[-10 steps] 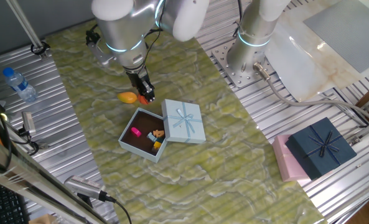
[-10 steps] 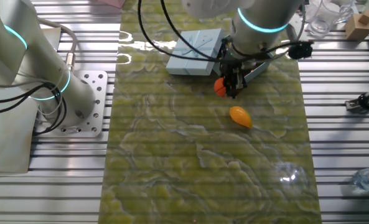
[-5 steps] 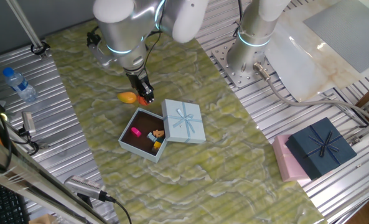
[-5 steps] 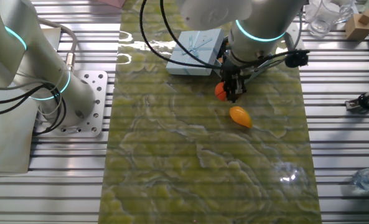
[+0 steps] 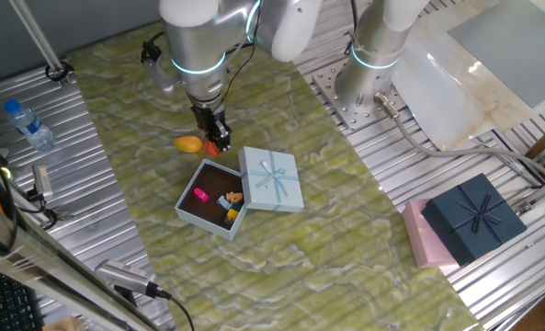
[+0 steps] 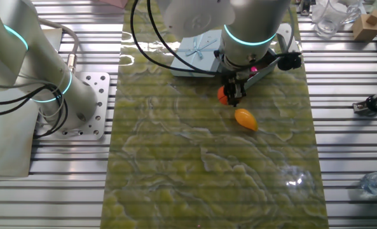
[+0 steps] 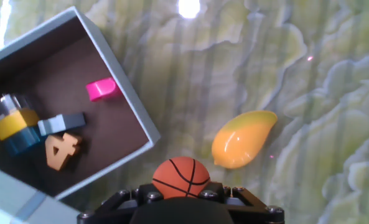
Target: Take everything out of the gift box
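The pale-blue gift box [image 5: 191, 214] stands open on the green mat, its bowed lid [image 5: 272, 179] leaning on its right side. Inside lie a magenta piece [image 7: 102, 89], a yellow-and-teal block stack, a grey-blue piece [image 7: 61, 123] and a tan "4" [image 7: 61, 150]. My gripper [image 5: 216, 140] hangs just outside the box's far corner, shut on the orange basketball [image 7: 181, 177]. The yellow-orange mango [image 7: 241, 140] rests on the mat right beside the ball. From the other side, the basketball [image 6: 223, 95] sits between the lid [image 6: 198, 54] and the mango [image 6: 245, 118].
A dark navy box with bow [image 5: 474, 216] on a pink box [image 5: 428, 241] stands at the right. A water bottle [image 5: 28, 124] lies at the left edge. A second arm's base [image 5: 373, 55] rises at the back. Glassware [image 6: 328, 19] sits beyond the mat.
The gripper has kept hold of the basketball and shifted slightly along the mat beside the mango. The arm's wrist has turned. The box and mango have not moved.
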